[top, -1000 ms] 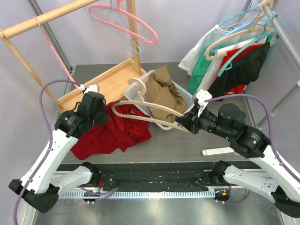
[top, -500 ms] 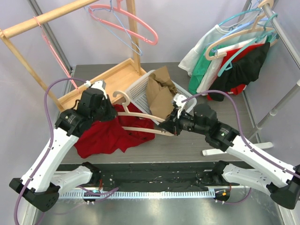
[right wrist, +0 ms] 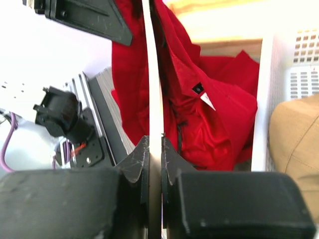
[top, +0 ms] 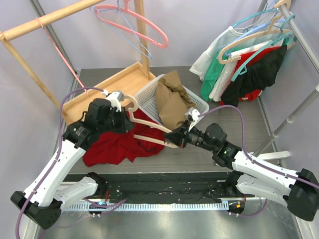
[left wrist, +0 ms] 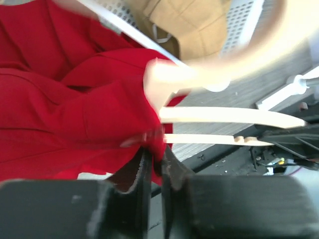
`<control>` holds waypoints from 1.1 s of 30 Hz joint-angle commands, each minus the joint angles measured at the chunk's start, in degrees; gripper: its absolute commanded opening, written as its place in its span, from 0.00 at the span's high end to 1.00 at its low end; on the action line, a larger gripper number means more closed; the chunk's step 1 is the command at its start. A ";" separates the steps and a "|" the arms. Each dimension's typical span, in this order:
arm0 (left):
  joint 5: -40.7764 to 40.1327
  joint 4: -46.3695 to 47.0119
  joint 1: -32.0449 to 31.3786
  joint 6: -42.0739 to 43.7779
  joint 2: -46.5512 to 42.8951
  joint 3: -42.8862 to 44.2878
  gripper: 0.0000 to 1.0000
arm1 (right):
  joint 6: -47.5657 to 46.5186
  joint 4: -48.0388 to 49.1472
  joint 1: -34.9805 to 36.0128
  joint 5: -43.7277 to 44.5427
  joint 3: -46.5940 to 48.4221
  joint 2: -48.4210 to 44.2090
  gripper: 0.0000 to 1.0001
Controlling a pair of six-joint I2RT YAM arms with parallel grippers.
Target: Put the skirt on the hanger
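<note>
The red skirt (top: 119, 144) lies crumpled on the table at the left, one edge lifted. My left gripper (top: 122, 123) is shut on that edge; in the left wrist view the red fabric (left wrist: 75, 114) is pinched between the jaws of that gripper (left wrist: 156, 159). The cream hanger (top: 147, 124) stretches between the two arms. My right gripper (top: 172, 138) is shut on the hanger's right end. In the right wrist view the hanger bar (right wrist: 153, 89) runs straight up from the jaws of that gripper (right wrist: 155, 149), along the skirt (right wrist: 209, 114).
A white basket (top: 149, 97) holding tan cloth (top: 172, 99) stands just behind the hanger. A wooden rack (top: 107, 84) with pink hangers (top: 132, 22) is at the back left. A rail of hung clothes (top: 244, 64) is at the back right.
My right arm has carried the hanger leftward, over the skirt and up to the left gripper. My left gripper has moved right, drawing the skirt's edge with it.
</note>
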 commanded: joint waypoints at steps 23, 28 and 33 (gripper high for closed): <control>-4.75 -3.74 0.47 27.73 -3.62 11.57 0.13 | 5.01 28.15 0.11 2.55 -7.53 -3.58 0.99; 6.96 -7.61 6.17 34.59 -1.24 14.73 0.11 | 4.40 24.11 0.02 0.61 -6.91 -5.68 0.99; 25.11 -8.57 18.56 38.63 0.07 14.38 0.11 | 4.75 22.87 -0.15 -0.53 -7.17 -6.65 0.99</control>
